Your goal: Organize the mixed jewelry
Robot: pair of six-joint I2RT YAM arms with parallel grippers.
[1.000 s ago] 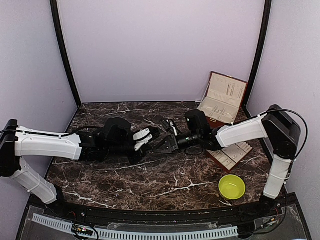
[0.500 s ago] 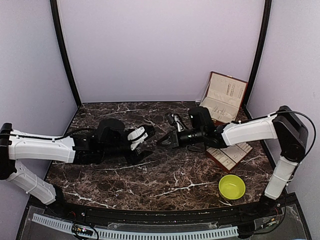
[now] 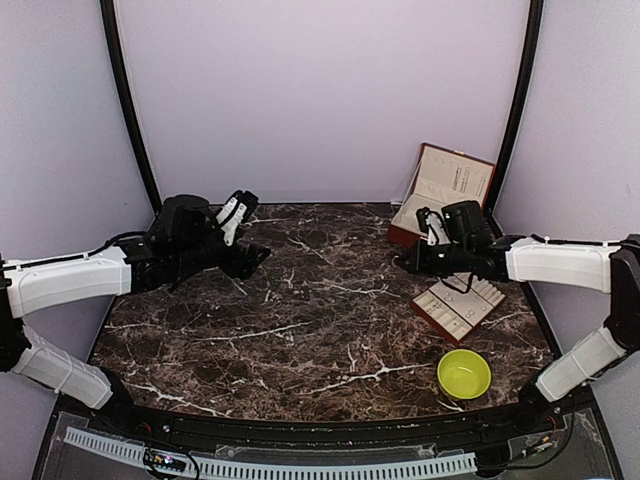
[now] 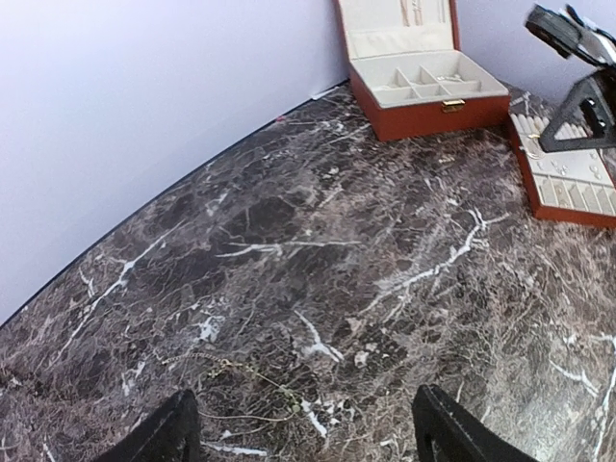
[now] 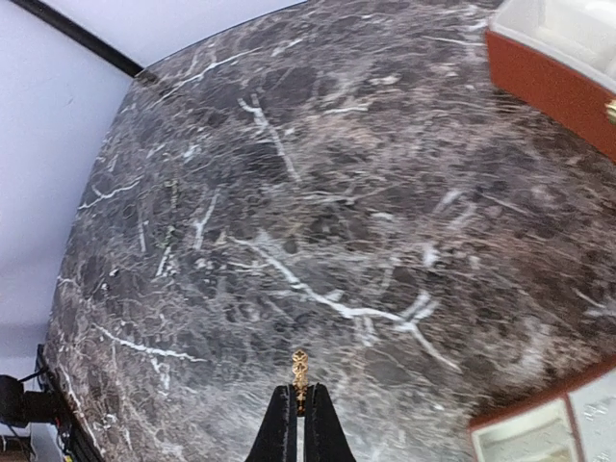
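Now, item by item, each placed against the reddish-brown box [image 3: 452, 180]

Change: a second ago both grippers met nose to nose at mid-tabletop, well left of the box. They have since drawn apart, the left one letting go as it went. Judged: a hand-over or a pulling-apart is done, and one piece is on its way to be sorted.

Right gripper [image 3: 402, 263]: just in front and left of the box. Its jaws are pinched together on a small gold-toned piece [image 5: 300, 366], a slim beaded stub standing up from the tips. It is too small to tell stud from clasp.

Left gripper [image 3: 247, 235]: far left of the box, near the back wall. Its jaws are spread wide with nothing between them.

Thin chain [image 4: 226, 368]: fine, pale-gold and limp, in a loose tangle on the tabletop [image 3: 320, 330] below the left gripper, far from the box. Likely to snag and trail when lifted.

Box: lid upright, cream padded lining, square compartments, brass clasp at the front.

Compartment tray [image 3: 460, 306]: just in front of the box, same brown rim, cream slots in rows.

Bowl [image 3: 464, 373]: further in front of the box, round, smooth, yellow-green.

Tabletop: dark marble pattern, white veins, flat and glossy
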